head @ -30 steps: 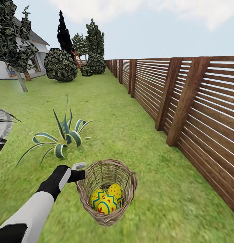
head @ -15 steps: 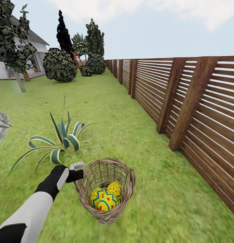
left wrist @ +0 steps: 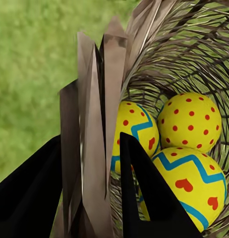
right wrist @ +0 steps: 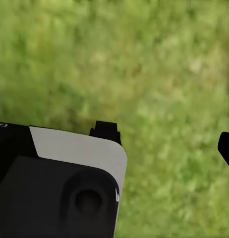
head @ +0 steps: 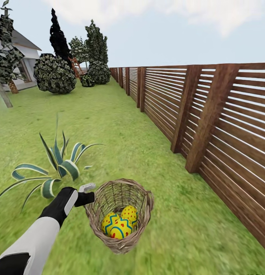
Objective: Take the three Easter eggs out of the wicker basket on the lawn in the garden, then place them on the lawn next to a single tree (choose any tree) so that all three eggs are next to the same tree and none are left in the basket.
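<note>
Mottled green lawn (head: pixel 121 126) beside brown slatted fence (head: pixel 208 126) | left claw (left wrist: pixel 102 163) clamped on tan woven wicker basket (head: pixel 121 244) rim | three yellow painted Easter eggs (head: pixel 120 225) inside | right claw (right wrist: pixel 166 136) fingers apart above grass

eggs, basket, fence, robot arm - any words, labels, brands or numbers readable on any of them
None can be read. The eggs carry only red dots, hearts and blue zigzags. The basket, the fence and the left gripper clamped on the basket rim are unmarked.
</note>
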Available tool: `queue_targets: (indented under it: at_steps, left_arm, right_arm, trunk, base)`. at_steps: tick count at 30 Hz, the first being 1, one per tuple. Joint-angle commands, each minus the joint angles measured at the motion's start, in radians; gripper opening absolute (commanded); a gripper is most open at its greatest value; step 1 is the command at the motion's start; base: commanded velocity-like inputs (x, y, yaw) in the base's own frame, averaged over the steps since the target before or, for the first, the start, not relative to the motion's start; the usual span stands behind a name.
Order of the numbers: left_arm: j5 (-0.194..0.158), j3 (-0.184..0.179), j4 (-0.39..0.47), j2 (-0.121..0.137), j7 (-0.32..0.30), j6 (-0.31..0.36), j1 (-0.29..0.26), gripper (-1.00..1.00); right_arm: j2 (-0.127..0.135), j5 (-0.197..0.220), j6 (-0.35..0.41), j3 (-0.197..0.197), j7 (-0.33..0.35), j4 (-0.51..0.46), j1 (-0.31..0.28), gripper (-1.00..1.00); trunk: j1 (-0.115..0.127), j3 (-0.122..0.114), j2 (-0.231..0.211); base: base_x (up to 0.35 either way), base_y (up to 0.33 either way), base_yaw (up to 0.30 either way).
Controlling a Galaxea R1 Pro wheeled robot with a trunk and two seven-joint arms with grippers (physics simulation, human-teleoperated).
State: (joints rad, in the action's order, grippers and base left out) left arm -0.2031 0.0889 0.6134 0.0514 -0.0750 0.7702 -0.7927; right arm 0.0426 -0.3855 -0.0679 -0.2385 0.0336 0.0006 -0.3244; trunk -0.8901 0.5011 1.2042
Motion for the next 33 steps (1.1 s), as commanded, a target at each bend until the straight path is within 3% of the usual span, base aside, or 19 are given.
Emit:
queue_targets:
  at_steps: [1, 12, 33]
  left_arm:
    - [-0.01, 0.004, 0.002, 0.0, -0.003, 0.006, 0.0, -1.0]
    - [-0.01, 0.004, 0.002, 0.0, -0.003, 0.006, 0.0, -1.0]
    - [-0.01, 0.005, 0.003, 0.001, -0.003, 0.006, 0.0, -1.0]
  right_arm:
    - [0.0, -0.007, -0.003, -0.009, 0.003, 0.001, -0.001, 1.0]
    - [-0.001, -0.007, -0.003, -0.009, 0.003, 0.001, -0.001, 1.0]
    - [0.003, -0.009, -0.004, -0.009, 0.003, 0.001, -0.001, 1.0]
  trunk:
    - [-0.001, 0.001, 0.001]
    - [-0.001, 0.001, 0.001]
    - [-0.001, 0.001, 0.001]
  base:
    - [0.324, 0.0, -0.293]
    - [0.325, 0.0, -0.27]
    - [0.325, 0.0, -0.004]
